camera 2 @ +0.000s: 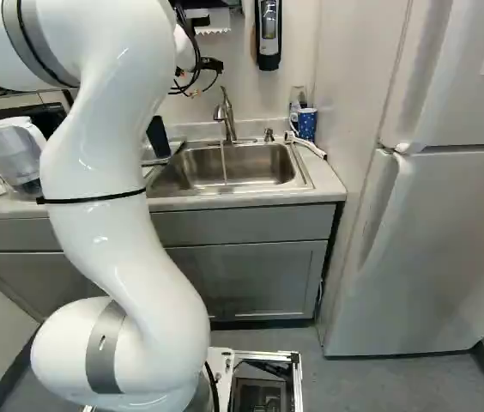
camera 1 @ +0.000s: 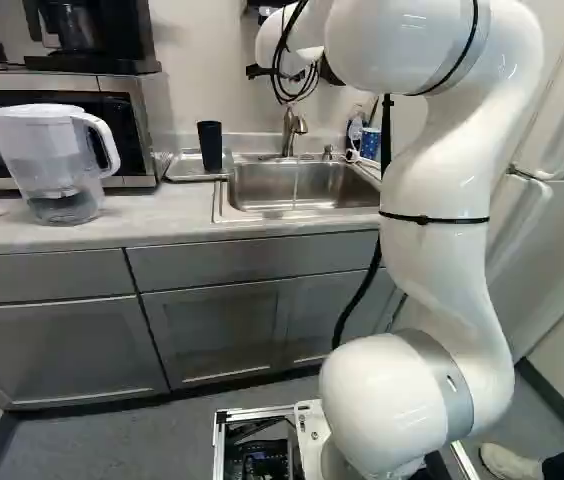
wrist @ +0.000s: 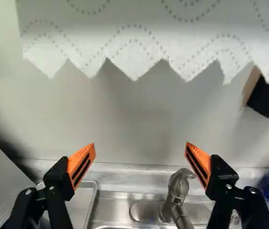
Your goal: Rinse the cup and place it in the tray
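1. Black cup stands upright on the metal tray, just beside the sink, well apart from my tool.
2. My tool stands wide, its two fingers spread towards the wall near the faucet, below the paper towel.
3. Water runs from the faucet into the sink.
4. On the worktop, the clear pitcher holds some water low down; the blue dotted cup stands near the sink's far corner, contents too small to tell.
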